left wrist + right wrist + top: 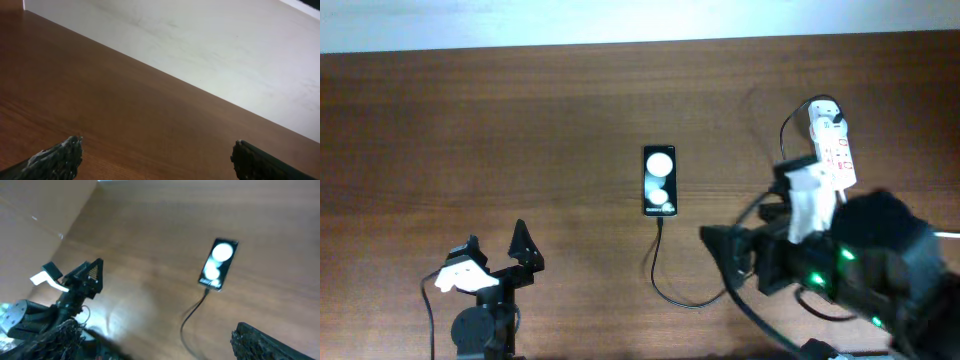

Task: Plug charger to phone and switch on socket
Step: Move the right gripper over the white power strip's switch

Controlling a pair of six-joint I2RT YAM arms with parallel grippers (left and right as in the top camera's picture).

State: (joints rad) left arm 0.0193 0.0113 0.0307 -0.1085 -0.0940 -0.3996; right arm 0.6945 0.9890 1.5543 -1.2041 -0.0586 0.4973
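Two tools, one phone, one charger cable, one power strip. At the left, the left tool (pixel 498 250) hangs over the wooden counter (pixel 520 120) with its fingers spread wide. Its own camera shows only wood and a pale wall (pixel 225 55). Mid-counter lies the phone (pixel 659 180), black and glossy with two white circles. The thin black charger cable (pixel 653 262) meets its near end and loops rightward. The right tool (pixel 720 245) is spread wide too. Only the overhead view shows the white power strip (pixel 832 148), far right.
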